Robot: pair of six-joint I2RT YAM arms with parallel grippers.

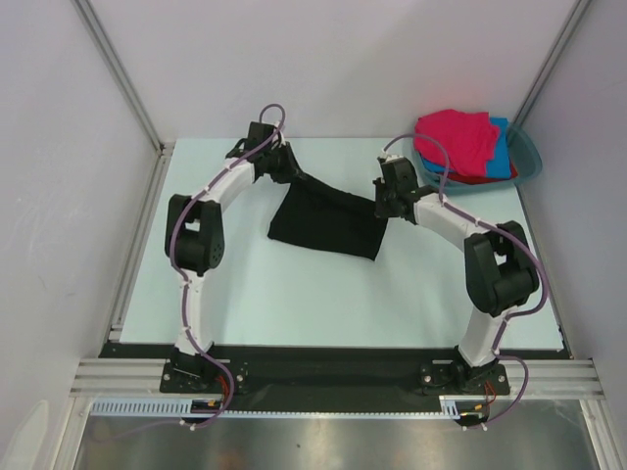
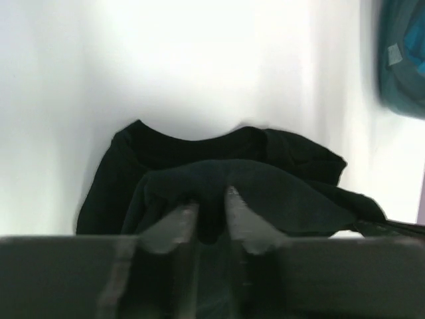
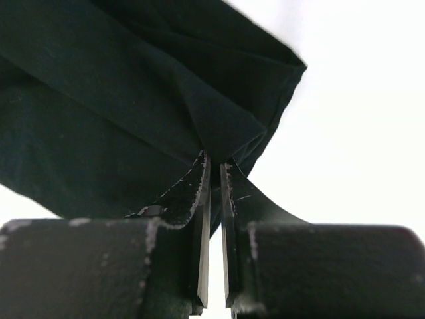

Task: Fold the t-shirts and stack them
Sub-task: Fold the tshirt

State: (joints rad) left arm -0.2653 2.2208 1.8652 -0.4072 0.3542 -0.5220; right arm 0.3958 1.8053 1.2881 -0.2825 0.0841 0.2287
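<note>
The black t-shirt [image 1: 328, 225] lies partly on the pale table. Its upper edge is strung between my two grippers. My left gripper [image 1: 286, 166] is at the shirt's far left end. In the left wrist view [image 2: 211, 196] its jaws stand a little apart, with a fold of the black t-shirt [image 2: 199, 159] draped over and between the tips. My right gripper [image 1: 384, 204] is shut on the shirt's right corner; in the right wrist view [image 3: 214, 159] the black cloth [image 3: 99, 100] is pinched between the fingers. A magenta shirt [image 1: 456, 137] sits on blue [image 1: 502, 152] and red [image 1: 458, 177] ones.
The teal basin [image 1: 529, 152] holding the coloured shirts stands at the back right corner, close to my right arm; its wall [image 2: 402, 60] also shows at the right of the left wrist view. White walls enclose the table on three sides.
</note>
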